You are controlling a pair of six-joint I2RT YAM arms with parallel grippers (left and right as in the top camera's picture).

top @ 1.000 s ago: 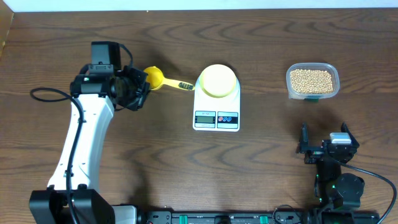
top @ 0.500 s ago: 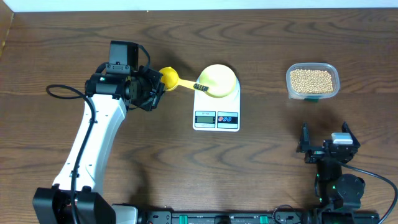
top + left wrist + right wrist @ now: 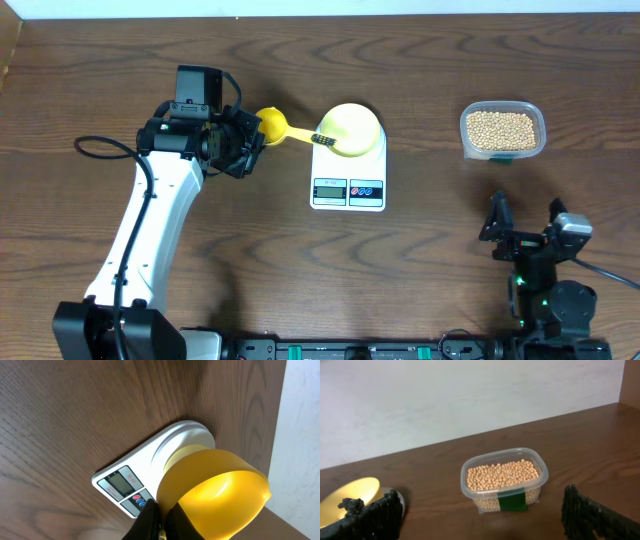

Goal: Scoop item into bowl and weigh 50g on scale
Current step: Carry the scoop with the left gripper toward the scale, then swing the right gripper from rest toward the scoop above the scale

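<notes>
Left of the scale [image 3: 348,190]: left gripper [image 3: 252,140] pinched tight on the yellow scoop [image 3: 272,123], cup empty.
Change: arm has swung toward the scale; handle tip now overlaps the bowl [image 3: 352,128].
Bowl: on the scale, no beans showing.
Beans [image 3: 501,129]: in the tub [image 3: 465,125], well right of the scale.
Right gripper [image 3: 526,218]: spread wide, empty.
Meaning: scooping apparently not begun.

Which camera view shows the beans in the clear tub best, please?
The right wrist view: the beans lie close and unblocked in the clear tub, individually visible. The overhead view shows them only as a small tan patch; the left wrist view misses them.
</notes>
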